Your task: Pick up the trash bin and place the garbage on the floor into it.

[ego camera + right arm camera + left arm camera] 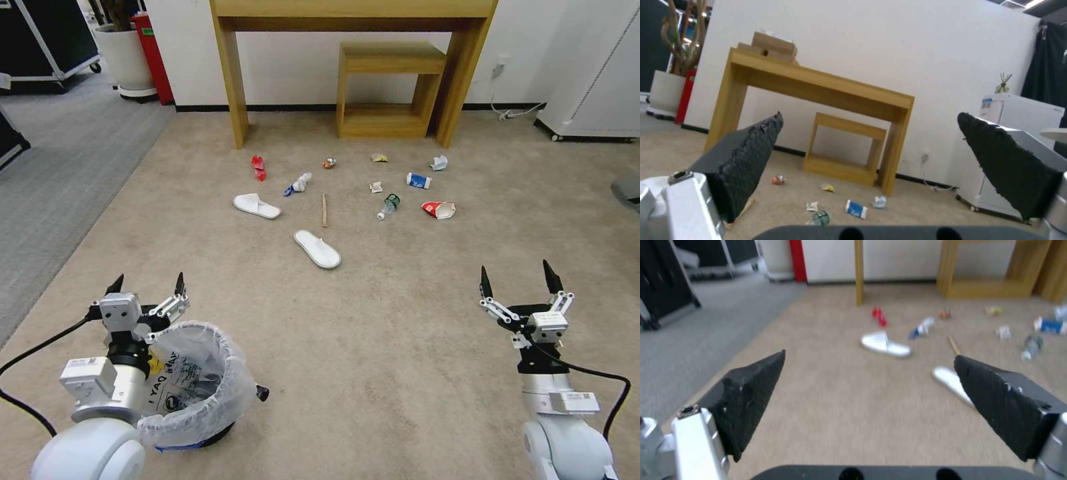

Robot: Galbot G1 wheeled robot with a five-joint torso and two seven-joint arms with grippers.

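The trash bin (200,390), dark with a crinkled clear bag over its rim, stands on the beige floor (400,320) at the near left. My left gripper (150,277) hovers open just past its far-left rim, nothing between its fingers (751,400). My right gripper (515,267) is open and empty at the near right. The garbage lies ahead: two white slippers (257,205) (317,249), a wooden stick (324,209), a red wrapper (259,167), a clear bottle (388,205), a blue-white carton (419,180) and crumpled paper (439,162). In the left wrist view the farther slipper (885,345) lies ahead.
A tall wooden table (233,73) with a low wooden stool (390,87) under it stands against the wall behind the litter. Grey ribbed carpet (53,173) runs along the left, with a white planter (127,60). A white cabinet (593,67) is at the far right.
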